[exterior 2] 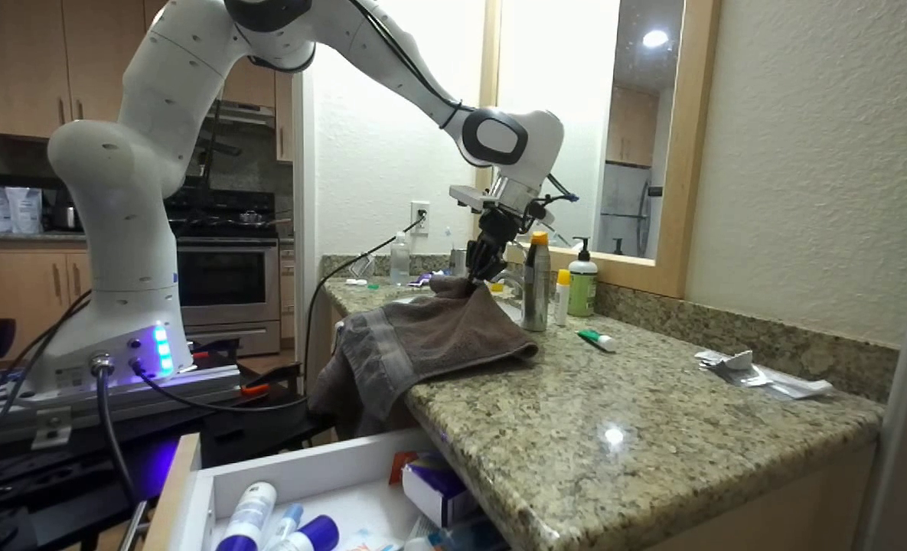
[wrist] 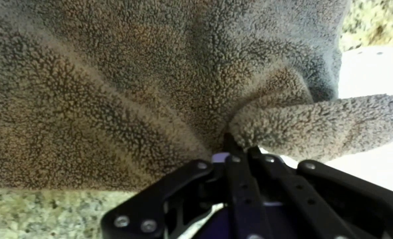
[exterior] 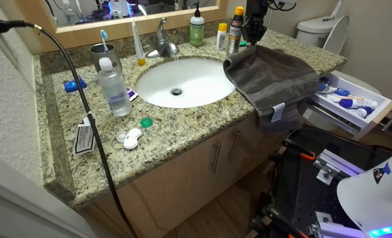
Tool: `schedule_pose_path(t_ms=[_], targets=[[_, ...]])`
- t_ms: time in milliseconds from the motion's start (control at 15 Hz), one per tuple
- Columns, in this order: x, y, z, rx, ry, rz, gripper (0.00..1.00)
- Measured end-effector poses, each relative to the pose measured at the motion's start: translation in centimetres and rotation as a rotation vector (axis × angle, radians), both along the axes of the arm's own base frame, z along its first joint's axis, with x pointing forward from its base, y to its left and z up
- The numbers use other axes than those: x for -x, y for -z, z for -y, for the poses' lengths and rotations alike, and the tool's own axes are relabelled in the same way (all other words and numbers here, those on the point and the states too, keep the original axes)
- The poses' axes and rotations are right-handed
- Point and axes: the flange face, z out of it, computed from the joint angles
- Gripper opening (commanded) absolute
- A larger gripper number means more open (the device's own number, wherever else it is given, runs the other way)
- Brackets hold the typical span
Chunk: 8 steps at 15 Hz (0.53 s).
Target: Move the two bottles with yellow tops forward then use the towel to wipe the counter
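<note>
1. In an exterior view, the pump bottle [exterior: 196, 31] at the far side reads "MEYERS"; print on the silver bottle [exterior: 234, 37] is too small to read, and lettering on the metal cup [exterior: 114, 54] is partly hidden.
2. Right of the pump bottle there stand the white bottle [exterior: 221, 36] and the silver bottle, both upright and yellow-topped.
3. The claw [wrist: 242, 148] is clenched on a fold of the towel [exterior: 272, 76], which drapes over the tabletop [exterior: 169, 132].
4. Only in an exterior view does a foil wrapper [exterior 2: 794, 385] appear, at right.
5. The towel hangs past the near edge, beside the pulled-out drawer [exterior: 377, 116]; bare stone lies between sink [exterior: 156, 86] and near edge.
</note>
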Motion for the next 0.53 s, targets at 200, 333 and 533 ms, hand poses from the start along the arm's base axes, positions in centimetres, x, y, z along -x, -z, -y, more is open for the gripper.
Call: schedule_pose_path(t_ms=[200, 333, 533], targets=[[-1.5, -1.4, -5.0, 0.026, -0.126, 0.001, 0.01], [-2.7, -1.8, -8.3, 0.07, -0.198, 0.041, 0.01], [-3.5, -1.6, -12.0, 0.164, -0.272, 0.148, 0.01]])
